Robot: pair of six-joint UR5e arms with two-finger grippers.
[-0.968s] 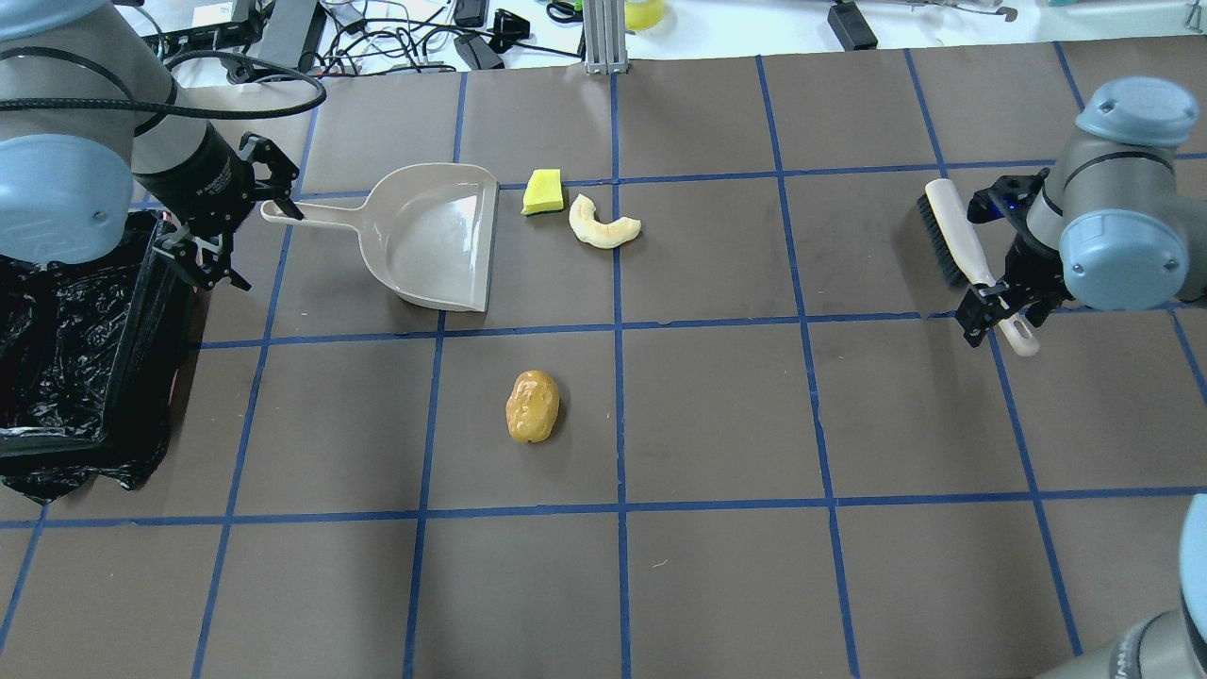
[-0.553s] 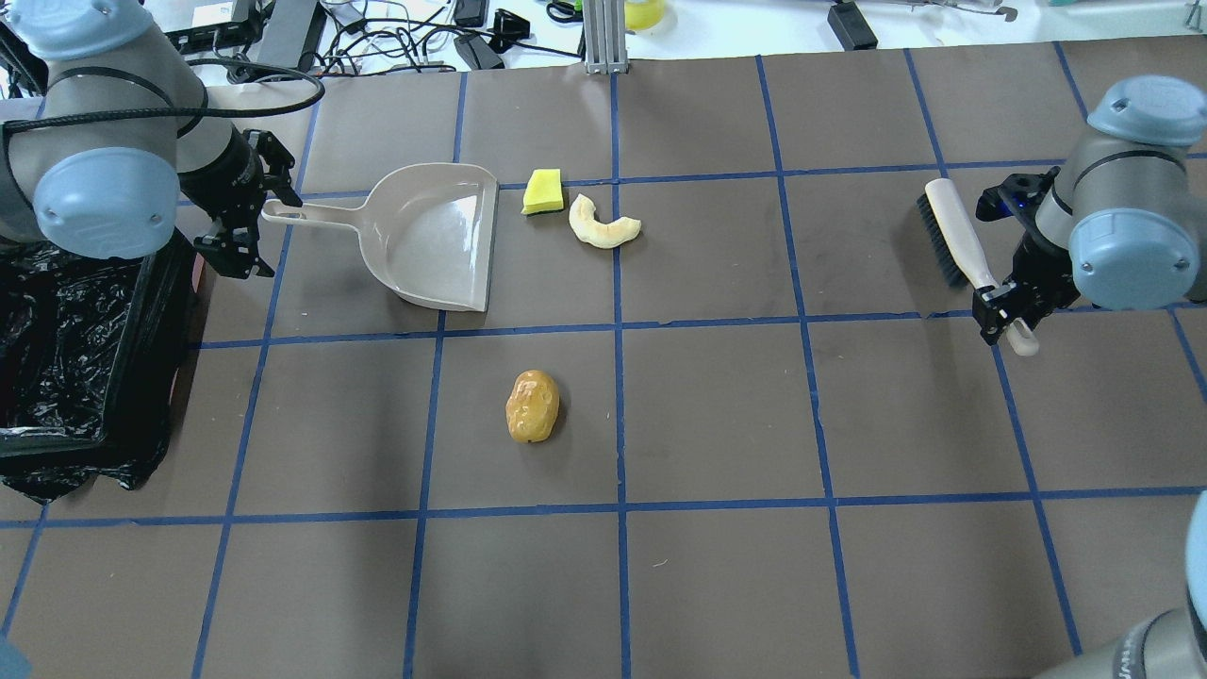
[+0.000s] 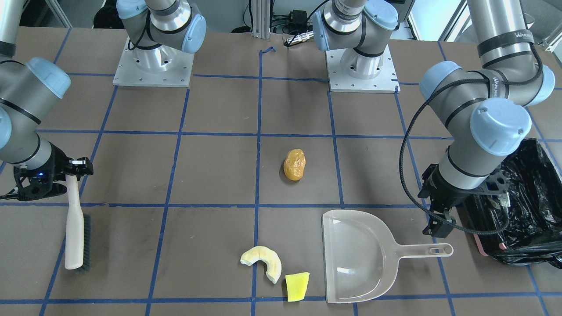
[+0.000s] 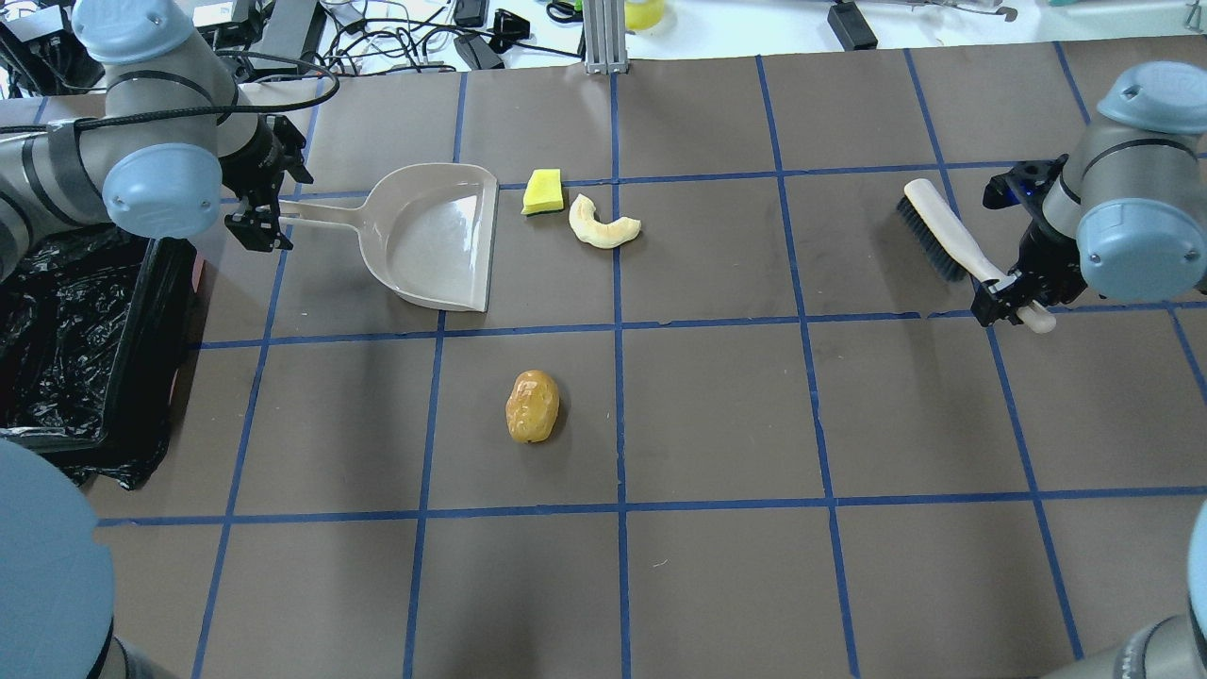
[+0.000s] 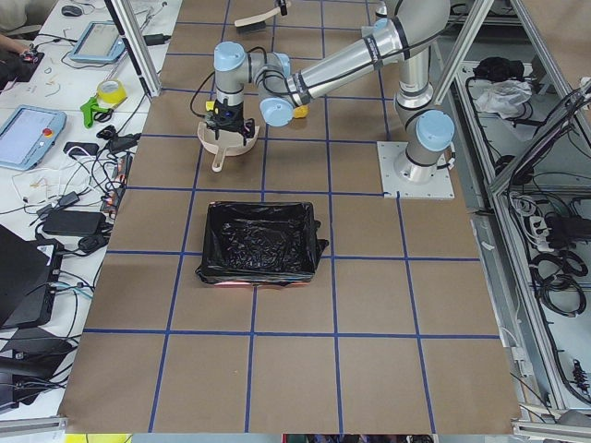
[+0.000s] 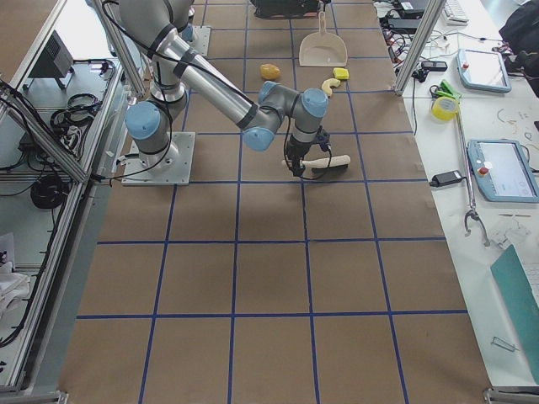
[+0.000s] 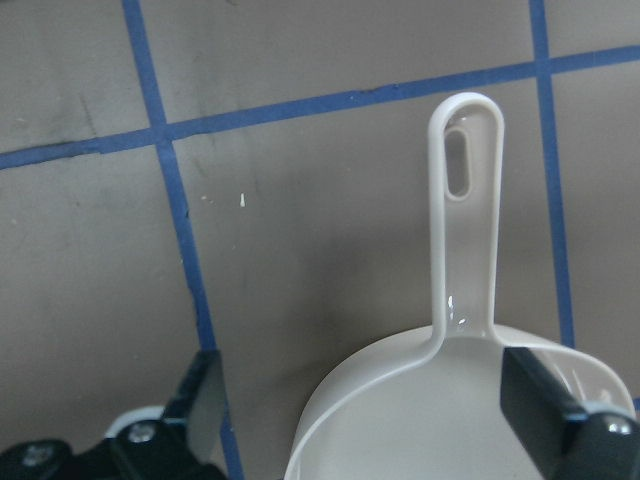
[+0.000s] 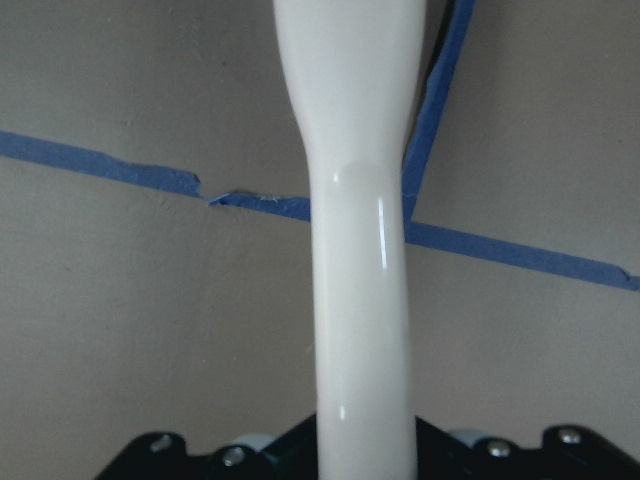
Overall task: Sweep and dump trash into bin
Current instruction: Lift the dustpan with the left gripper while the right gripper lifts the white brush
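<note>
The blob point(image 4: 533, 406), crescent point(image 4: 603, 224) and wedge point(image 4: 543, 191) lie on the table point(image 4: 754, 424), outside the bin point(image 4: 66, 339) and dustpan point(image 4: 438, 240). The left gripper point(image 4: 259, 222) is spread wide over the dustpan's handle; the right gripper point(image 4: 1009, 304) clamps the brush point(image 4: 943, 236) handle.

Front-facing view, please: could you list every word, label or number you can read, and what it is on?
"WAN…": white lettering on the black strap round the left arm; the rest is too blurred to read.
No text shows on the dustpan, brush or bin.
</note>
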